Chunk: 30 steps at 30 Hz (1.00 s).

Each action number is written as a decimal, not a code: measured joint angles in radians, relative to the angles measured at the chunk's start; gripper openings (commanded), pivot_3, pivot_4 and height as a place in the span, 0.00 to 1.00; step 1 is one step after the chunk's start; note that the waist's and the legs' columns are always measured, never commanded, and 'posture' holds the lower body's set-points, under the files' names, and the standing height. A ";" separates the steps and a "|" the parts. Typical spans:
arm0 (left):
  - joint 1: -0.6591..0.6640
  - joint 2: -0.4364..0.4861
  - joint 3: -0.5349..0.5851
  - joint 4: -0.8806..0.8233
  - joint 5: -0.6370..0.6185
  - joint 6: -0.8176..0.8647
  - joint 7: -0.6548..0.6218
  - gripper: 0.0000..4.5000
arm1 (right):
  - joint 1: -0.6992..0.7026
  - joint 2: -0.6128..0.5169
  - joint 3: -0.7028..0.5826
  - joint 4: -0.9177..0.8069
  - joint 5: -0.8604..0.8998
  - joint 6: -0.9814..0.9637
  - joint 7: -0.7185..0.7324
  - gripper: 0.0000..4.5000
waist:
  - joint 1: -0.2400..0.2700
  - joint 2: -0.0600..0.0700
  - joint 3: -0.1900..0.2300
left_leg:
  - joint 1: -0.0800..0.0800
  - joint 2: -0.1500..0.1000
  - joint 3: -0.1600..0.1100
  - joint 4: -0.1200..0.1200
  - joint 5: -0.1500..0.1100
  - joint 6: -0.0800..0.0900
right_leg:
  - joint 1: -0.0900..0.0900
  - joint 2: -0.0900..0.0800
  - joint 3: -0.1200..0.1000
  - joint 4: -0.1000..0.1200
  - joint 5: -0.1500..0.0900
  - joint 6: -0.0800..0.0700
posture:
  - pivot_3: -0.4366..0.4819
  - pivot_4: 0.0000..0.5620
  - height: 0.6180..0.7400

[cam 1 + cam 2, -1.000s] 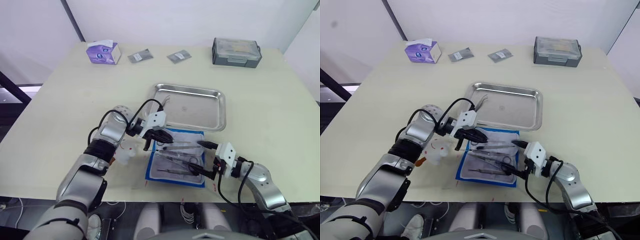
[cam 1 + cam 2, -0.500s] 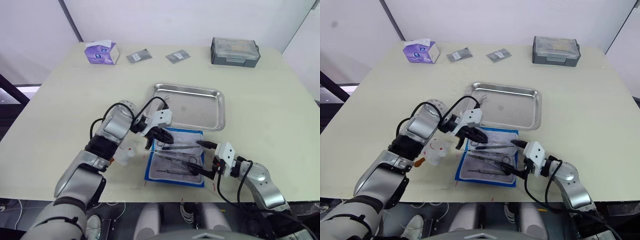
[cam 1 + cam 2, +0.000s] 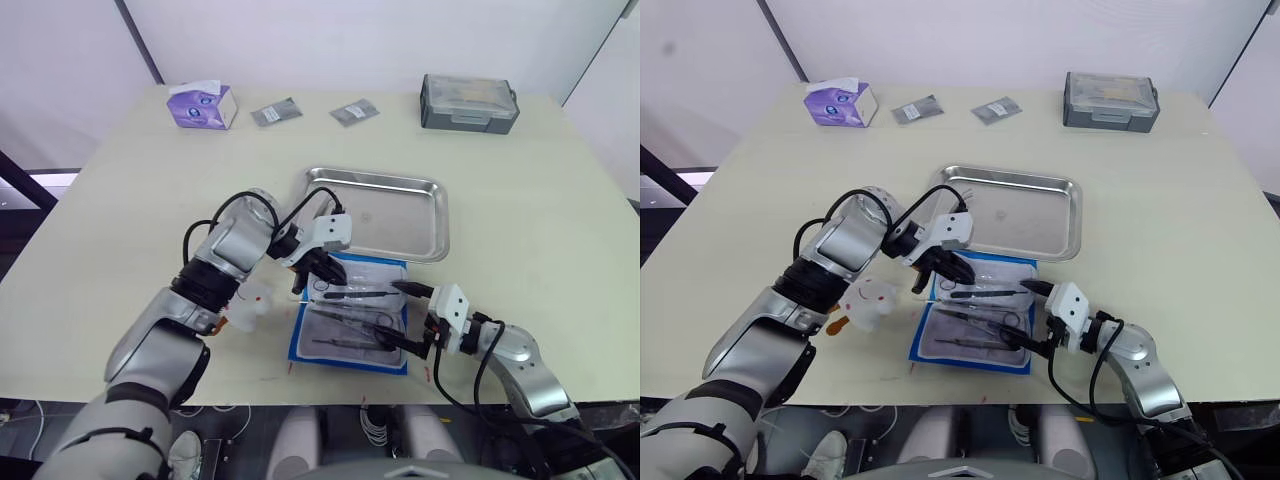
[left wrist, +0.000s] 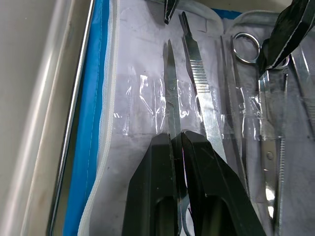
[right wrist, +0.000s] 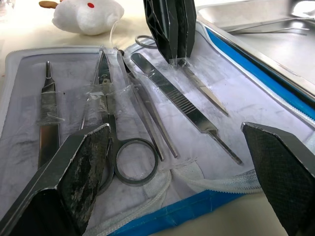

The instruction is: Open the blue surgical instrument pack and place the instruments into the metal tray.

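The blue surgical instrument pack (image 3: 345,325) lies open just in front of the metal tray (image 3: 400,215), with its pale lining up. Several silver instruments lie in its clear pockets, among them ring-handled scissors (image 5: 110,123) and a ribbed flat handle (image 4: 199,83). My left gripper (image 4: 176,140) is at the pack's far left part, shut on a thin pointed instrument (image 4: 171,88) that still lies flat on the lining. My right gripper (image 3: 402,316) stands open at the pack's right edge, nothing between its fingers. One instrument (image 3: 325,205) lies in the tray's left end.
A white soft toy (image 3: 250,300) sits left of the pack. Along the far edge stand a purple tissue box (image 3: 204,104), two grey foil packets (image 3: 277,112) and a grey lidded box (image 3: 470,102).
My left gripper has turned a little, staying about where it was, over the pack's far part. The right gripper has stayed in place.
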<state>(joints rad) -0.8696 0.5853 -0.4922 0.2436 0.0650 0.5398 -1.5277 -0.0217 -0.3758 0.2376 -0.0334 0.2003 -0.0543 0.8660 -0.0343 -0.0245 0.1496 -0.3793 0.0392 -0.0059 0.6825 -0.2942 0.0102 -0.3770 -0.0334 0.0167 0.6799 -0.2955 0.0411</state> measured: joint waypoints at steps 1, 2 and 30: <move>-0.004 0.002 -0.005 -0.004 0.000 0.011 -0.001 0.01 | 0.000 0.000 0.000 0.000 0.000 0.000 0.000 1.00 | 0.000 0.000 0.000 | 0.000 0.000 0.000 0.000 0.000 0.000 | 0.000 0.000 0.000 0.000 0.000 0.000 | 0.48 0.27 1.00; -0.009 0.005 -0.013 -0.012 0.000 0.022 -0.002 0.01 | 0.000 0.000 0.000 0.000 0.000 0.000 0.000 1.00 | 0.000 0.000 0.000 | 0.000 0.000 0.000 0.000 0.000 0.000 | 0.000 0.000 0.000 0.000 0.000 0.000 | 0.48 0.27 1.00; -0.069 0.059 -0.065 -0.061 -0.022 0.106 -0.017 0.01 | -0.001 0.000 0.000 0.000 0.000 0.000 0.009 1.00 | -0.001 0.000 0.000 | 0.000 0.000 0.000 0.000 0.000 0.000 | 0.000 0.000 0.000 0.000 0.000 0.000 | 0.48 0.27 1.00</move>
<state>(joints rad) -0.9382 0.6440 -0.5576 0.1831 0.0426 0.6456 -1.5444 -0.0225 -0.3760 0.2377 -0.0337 0.2003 -0.0541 0.8749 -0.0348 -0.0242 0.1501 -0.3794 0.0392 -0.0058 0.6824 -0.2942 0.0102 -0.3772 -0.0334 0.0168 0.6798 -0.2955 0.0410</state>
